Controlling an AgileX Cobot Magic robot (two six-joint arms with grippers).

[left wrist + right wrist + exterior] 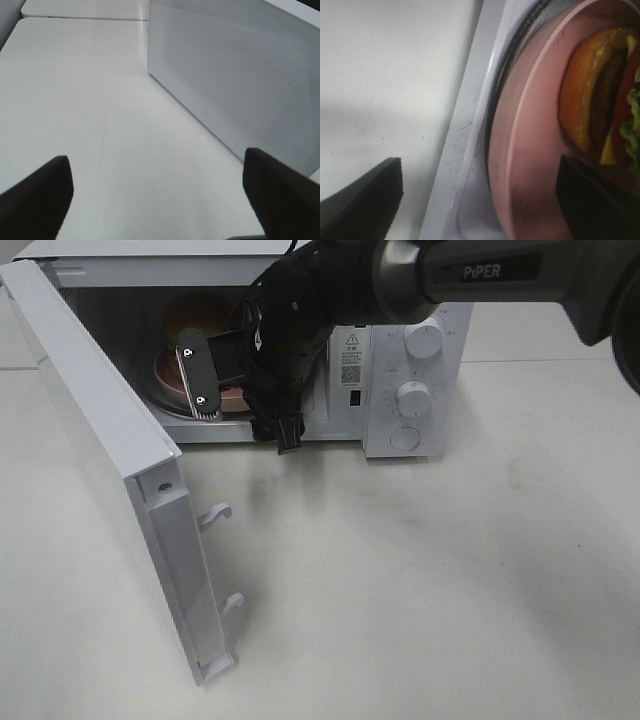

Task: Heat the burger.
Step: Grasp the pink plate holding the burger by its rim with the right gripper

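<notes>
The burger stands on a round pink plate inside the open microwave, on the turntable. Its golden bun, dark patty, red and yellow layers and green lettuce show close up in the right wrist view, with the plate's rim under it. My right gripper reaches across into the microwave's mouth and is open. One finger hangs over the plate, the other finger is outside over the table, neither gripping anything. My left gripper is open over bare table with nothing between its fingers.
The microwave's door swings wide open toward the front left, its two latch hooks sticking out. Two knobs and a button sit on the control panel. The outer face of the open microwave door stands ahead and to the right of the left gripper.
</notes>
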